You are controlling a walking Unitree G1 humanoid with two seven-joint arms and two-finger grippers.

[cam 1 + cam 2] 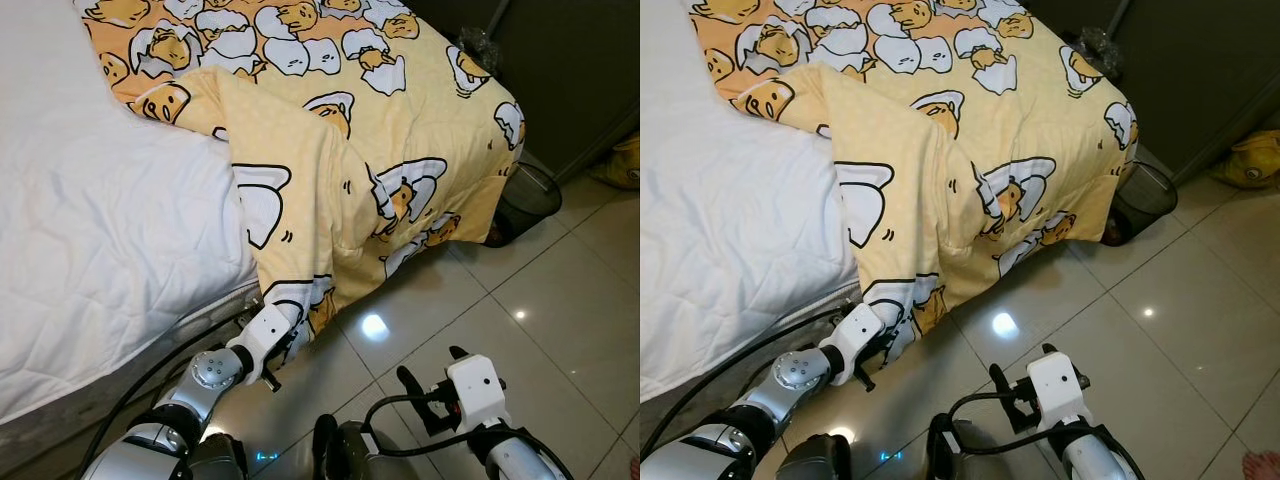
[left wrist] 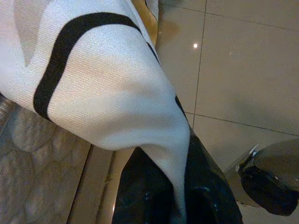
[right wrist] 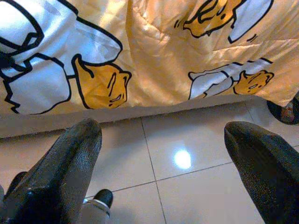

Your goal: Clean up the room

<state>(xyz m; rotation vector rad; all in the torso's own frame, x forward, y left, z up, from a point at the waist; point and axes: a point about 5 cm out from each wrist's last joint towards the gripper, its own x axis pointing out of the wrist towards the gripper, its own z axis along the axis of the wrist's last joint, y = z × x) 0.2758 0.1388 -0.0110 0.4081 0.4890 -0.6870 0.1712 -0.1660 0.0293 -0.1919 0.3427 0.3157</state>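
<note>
Hanging over the foot end and corner of the bed, a yellow blanket (image 1: 340, 150) printed with cartoon egg figures is spread across the mattress, its lower hem dropping close to the tiled floor (image 1: 560, 330). A fold of it is turned back on top, so that the white quilted sheet (image 1: 100, 250) is uncovered on the robot's left side of the bed.

The lowest hanging corner of the blanket is clamped by the left gripper (image 1: 292, 335), down beside the edge of the mattress; in the left wrist view a pinch of white cloth with a black outline is seen drawn in between the black fingers (image 2: 140, 186), which are closed upon it.

The right gripper (image 1: 430, 378) is held low over the tiles, apart from the blanket and touching nothing. In its wrist view the two black fingers (image 3: 70, 163) are seen spread wide, with bare floor between them and the blanket's hem beyond.

A black mesh waste bin (image 1: 528, 198) stands on the floor just past the far corner of the bed, beside a dark cabinet (image 1: 570, 80). Something yellow (image 1: 625, 165) lies on the floor at the right edge; what it is cannot be told.
</note>
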